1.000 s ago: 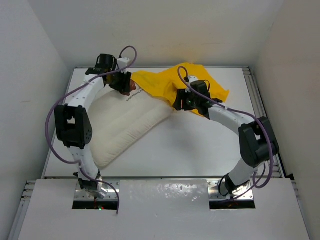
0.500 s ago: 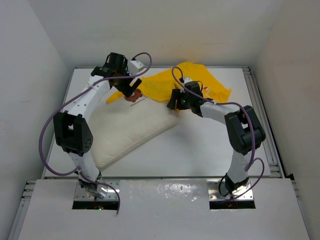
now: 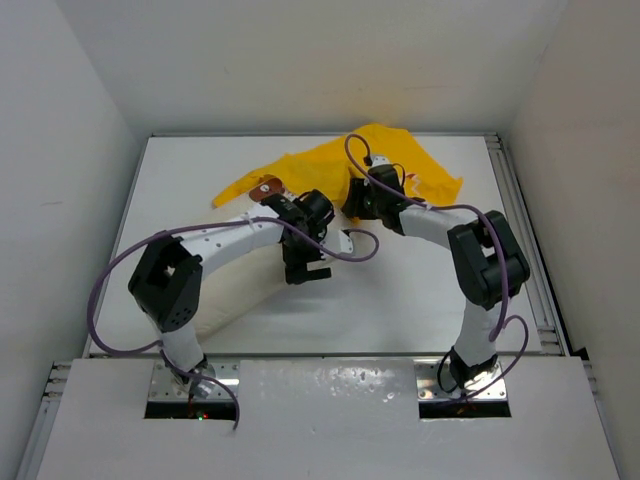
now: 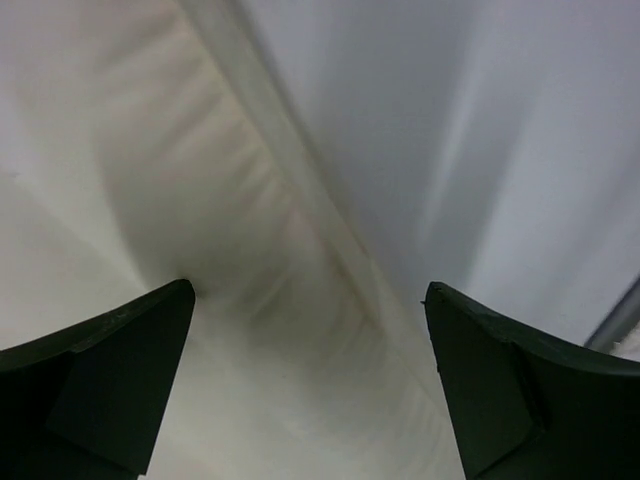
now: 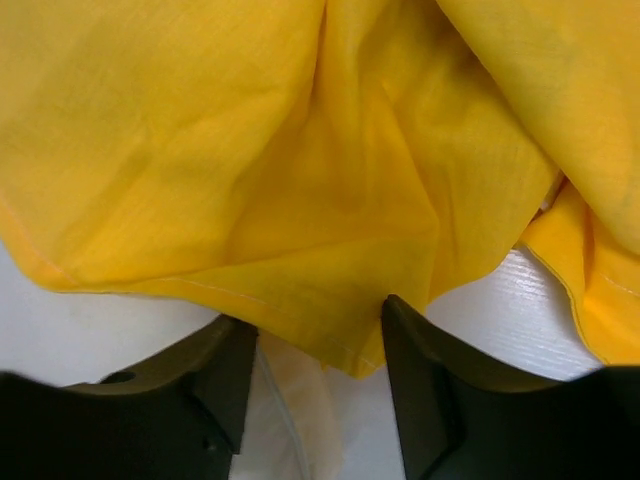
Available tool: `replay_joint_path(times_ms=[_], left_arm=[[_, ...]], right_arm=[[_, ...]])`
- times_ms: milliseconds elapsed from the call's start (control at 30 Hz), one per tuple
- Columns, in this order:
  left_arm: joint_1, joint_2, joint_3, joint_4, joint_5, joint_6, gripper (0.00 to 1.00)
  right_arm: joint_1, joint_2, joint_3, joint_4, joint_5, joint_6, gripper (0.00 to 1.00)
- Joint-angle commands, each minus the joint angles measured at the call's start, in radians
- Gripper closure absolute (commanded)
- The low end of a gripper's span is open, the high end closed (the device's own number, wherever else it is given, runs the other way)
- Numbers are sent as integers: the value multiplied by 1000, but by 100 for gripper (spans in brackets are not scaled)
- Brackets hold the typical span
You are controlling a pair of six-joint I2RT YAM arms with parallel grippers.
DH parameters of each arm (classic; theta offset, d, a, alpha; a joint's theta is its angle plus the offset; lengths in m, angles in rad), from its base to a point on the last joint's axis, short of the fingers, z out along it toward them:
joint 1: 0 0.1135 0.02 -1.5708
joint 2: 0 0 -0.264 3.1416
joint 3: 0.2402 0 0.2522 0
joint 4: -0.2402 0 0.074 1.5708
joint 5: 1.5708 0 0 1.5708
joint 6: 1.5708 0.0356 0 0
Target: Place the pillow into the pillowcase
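Note:
The cream-white pillow (image 3: 240, 288) lies slantwise on the left half of the table, largely under my left arm. My left gripper (image 3: 301, 266) hangs over the pillow's right end, jaws wide open with nothing held. In the left wrist view the gripper (image 4: 310, 330) straddles the pillow's ridged edge (image 4: 215, 215). The yellow pillowcase (image 3: 325, 165) lies crumpled at the back, overlapping the pillow's far end. My right gripper (image 3: 352, 204) is at its near hem. In the right wrist view the fingers (image 5: 232, 360) stand apart with a hanging fold of the pillowcase (image 5: 330, 300) between them, not pinched.
A raised rail (image 3: 515, 215) borders the table on the right, and white walls close in the left, back and right sides. Bare white table (image 3: 400, 290) lies in front of the right gripper. Purple cables (image 3: 350, 250) loop from both arms.
My left arm swung from the back left across to the pillow's right end, opening wide and leaving the pillowcase lying on the pillow. The right gripper's jaws narrowed around the hem.

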Motion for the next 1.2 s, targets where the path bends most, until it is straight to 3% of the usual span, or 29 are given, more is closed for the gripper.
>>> replay_joint_path(times_ms=[0, 33, 67, 200, 267, 433, 467, 567, 600, 767, 967, 1167], left_arm=[[25, -13, 0, 130, -148, -32, 0], [30, 1, -7, 188, -214, -39, 0], [31, 4, -32, 220, -242, -48, 0], [51, 9, -150, 413, -299, -77, 3], [65, 22, -193, 458, -305, -85, 9], [91, 42, -250, 520, -252, -121, 48], [94, 41, -251, 523, -244, -134, 63], [112, 39, -229, 514, -209, -166, 94], [122, 36, -216, 492, -186, -177, 100], [155, 32, -45, 371, -138, -233, 100], [168, 30, 41, 331, -270, -210, 100], [267, 32, 225, 230, -175, -282, 100]], right_arm=[[-5, 34, 1, 17, 45, 14, 52], [-8, 45, 4, 20, 45, 23, 58], [-9, 48, 1, 23, 46, 28, 70], [-31, 37, -33, 49, 45, 54, 94], [-36, 32, -45, 57, 43, 53, 100], [-31, 16, -66, 54, 25, 5, 100], [-31, -1, -74, 55, 23, -7, 100], [-31, -33, -96, 51, 11, -33, 100], [-26, -44, -100, 36, 11, -56, 100], [7, -113, -106, -43, -17, -182, 100], [40, -231, -103, -103, -56, -251, 100], [66, -284, -99, -204, -41, -338, 100]])
